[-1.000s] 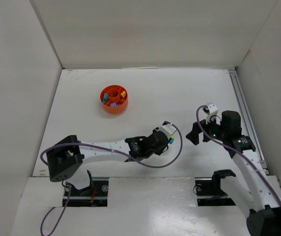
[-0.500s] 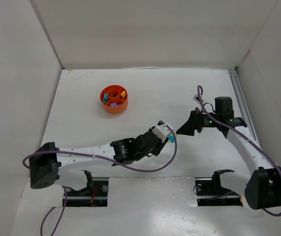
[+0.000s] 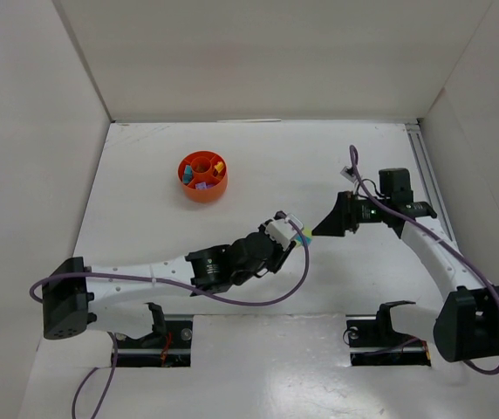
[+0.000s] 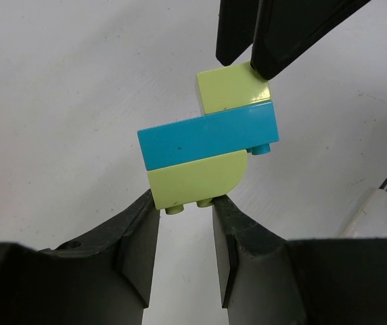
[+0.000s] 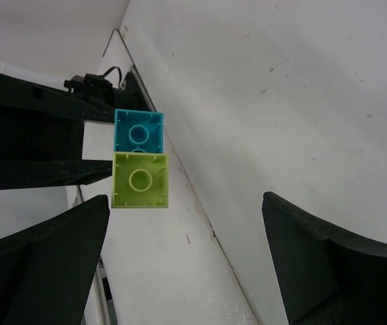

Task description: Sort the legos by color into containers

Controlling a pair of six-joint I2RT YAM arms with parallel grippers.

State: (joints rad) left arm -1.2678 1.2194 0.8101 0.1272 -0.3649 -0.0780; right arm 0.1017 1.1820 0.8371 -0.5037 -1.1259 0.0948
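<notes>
Since colours need separating, the lime-and-cyan plastic brick stack is being clamped by the left tool. The right tool is being held apart.

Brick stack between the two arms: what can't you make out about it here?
Top external: the stack is too small to count its bricks.
Right wrist: only the cyan brick and one lime brick show; the third is hidden behind them.
Left wrist: the right fingers run off the top edge, so whether they touch the upper lime brick is unclear.

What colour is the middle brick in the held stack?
The middle brick is cyan; left wrist view.
</notes>
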